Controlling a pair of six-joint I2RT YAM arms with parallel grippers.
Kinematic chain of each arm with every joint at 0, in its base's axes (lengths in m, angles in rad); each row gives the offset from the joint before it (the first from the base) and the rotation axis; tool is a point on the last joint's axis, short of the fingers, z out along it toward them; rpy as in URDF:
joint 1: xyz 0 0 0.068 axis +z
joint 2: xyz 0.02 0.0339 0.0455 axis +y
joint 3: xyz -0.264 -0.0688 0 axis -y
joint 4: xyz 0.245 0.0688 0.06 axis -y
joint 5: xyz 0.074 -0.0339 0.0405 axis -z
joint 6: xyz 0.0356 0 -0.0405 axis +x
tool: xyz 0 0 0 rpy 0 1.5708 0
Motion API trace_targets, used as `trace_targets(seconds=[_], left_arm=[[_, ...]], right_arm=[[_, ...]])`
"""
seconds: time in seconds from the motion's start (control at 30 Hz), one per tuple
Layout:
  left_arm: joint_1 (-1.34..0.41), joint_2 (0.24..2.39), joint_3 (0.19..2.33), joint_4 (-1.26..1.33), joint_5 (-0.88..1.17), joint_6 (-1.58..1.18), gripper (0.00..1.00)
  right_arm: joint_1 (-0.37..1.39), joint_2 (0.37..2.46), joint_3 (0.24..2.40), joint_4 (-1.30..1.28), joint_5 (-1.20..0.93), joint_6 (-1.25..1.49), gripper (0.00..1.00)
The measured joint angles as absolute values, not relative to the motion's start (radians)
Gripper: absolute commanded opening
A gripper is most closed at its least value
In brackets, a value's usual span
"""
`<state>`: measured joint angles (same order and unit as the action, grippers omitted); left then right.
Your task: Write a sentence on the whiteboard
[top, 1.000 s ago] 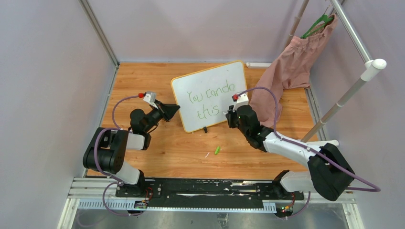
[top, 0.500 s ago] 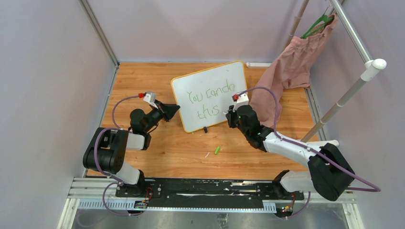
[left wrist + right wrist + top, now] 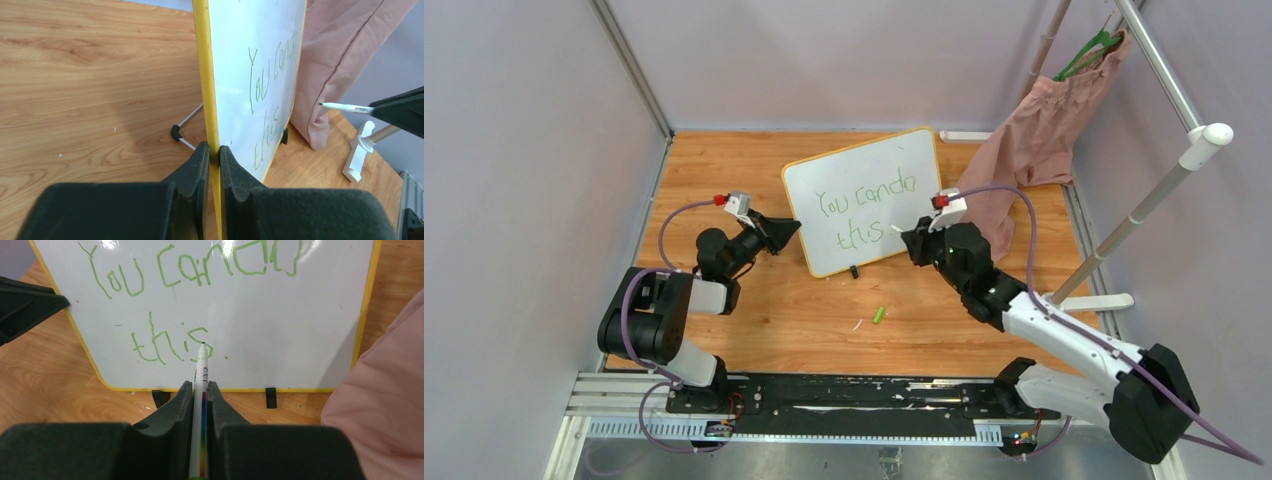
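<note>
Sentence [image 3: 200, 275] "You can do this" written green on whiteboard [image 3: 864, 165]. Rim pinched by left gripper [image 3: 212, 152]; marker [image 3: 201, 367] clamped by right gripper [image 3: 200, 390], tip off whiteboard.

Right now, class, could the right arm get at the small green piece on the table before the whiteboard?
Probably yes: the green piece lies on open wood nearby, nothing over it. But its jaws are shut on the marker.

The left gripper [image 3: 212, 150] clamps the upright whiteboard [image 3: 245, 50] by its yellow edge, fingers [image 3: 199, 162] either side; the green sentence [image 3: 272, 80] faces a marker [image 3: 345, 107] tip just apart, pink cloth [image 3: 345, 45] behind
</note>
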<state>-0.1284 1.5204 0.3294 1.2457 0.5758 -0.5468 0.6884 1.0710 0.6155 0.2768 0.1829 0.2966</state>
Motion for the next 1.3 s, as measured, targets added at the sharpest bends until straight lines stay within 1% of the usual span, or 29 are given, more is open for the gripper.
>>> trace_targets(seconds=[0.13, 0.2, 0.5, 0.7, 0.8, 0.9, 0.93, 0.97, 1.0, 1.17, 1.3], left_arm=[[-0.129, 1.52, 0.329, 1.245, 0.574, -0.545, 0.01], [-0.13, 1.518, 0.329, 1.243, 0.569, -0.545, 0.06], [-0.145, 1.459, 0.311, 1.171, 0.501, -0.504, 0.38], [-0.146, 1.394, 0.305, 1.058, 0.455, -0.461, 0.5], [-0.146, 1.348, 0.295, 1.006, 0.434, -0.44, 0.58], [-0.146, 1.296, 0.289, 0.952, 0.41, -0.416, 0.84], [-0.147, 1.274, 0.287, 0.931, 0.398, -0.408, 0.97], [-0.147, 1.248, 0.284, 0.907, 0.383, -0.398, 0.99], [-0.147, 1.213, 0.282, 0.873, 0.365, -0.389, 1.0], [-0.146, 0.983, 0.282, 0.653, 0.241, -0.305, 1.0], [-0.147, 0.884, 0.321, 0.489, 0.157, -0.247, 1.0]], right_arm=[[0.688, 0.962, 0.593, 0.237, 0.159, 0.3, 0.0], [0.688, 0.905, 0.585, 0.207, 0.138, 0.3, 0.0], [0.687, 0.669, 0.571, 0.029, 0.013, 0.308, 0.0], [0.687, 0.551, 0.524, -0.056, -0.009, 0.308, 0.0], [0.687, 0.519, 0.515, -0.082, -0.014, 0.308, 0.0], [0.687, 0.503, 0.513, -0.091, -0.019, 0.308, 0.0], [0.687, 0.499, 0.513, -0.096, -0.022, 0.307, 0.0], [0.687, 0.493, 0.513, -0.103, -0.025, 0.307, 0.0], [0.687, 0.49, 0.513, -0.109, -0.027, 0.305, 0.0], [0.687, 0.466, 0.513, -0.148, -0.037, 0.29, 0.0], [0.687, 0.448, 0.514, -0.163, -0.047, 0.285, 0.0]])
